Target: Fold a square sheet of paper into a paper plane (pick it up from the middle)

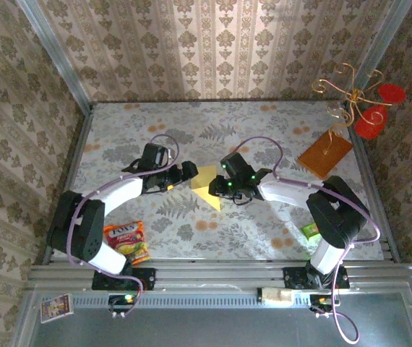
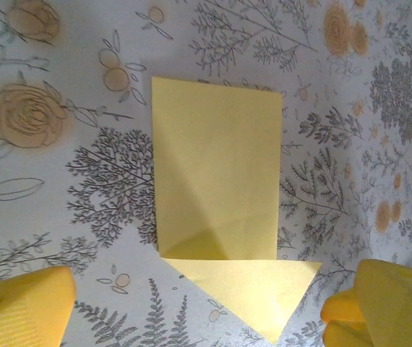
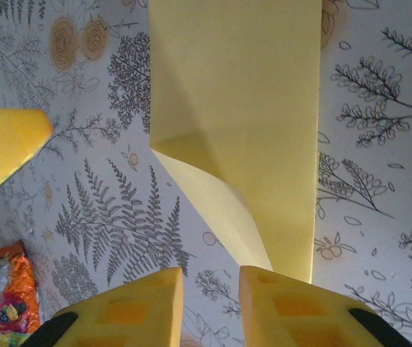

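Lying half-folded on the table (image 2: pixel 61 181) between my grippers, the square sheet of paper (image 2: pixel 217 173) looks thin, limp and easily creased; I'd pinch its loose triangular flap. My left gripper (image 2: pixel 202 311) gapes empty; my right gripper (image 3: pixel 211 307) is narrowly parted, gripping nothing.

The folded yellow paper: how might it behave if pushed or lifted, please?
Probably floppy and light: the folded yellow paper looks thin, one flap curling up. On the table it would likely slide or buckle when pushed.
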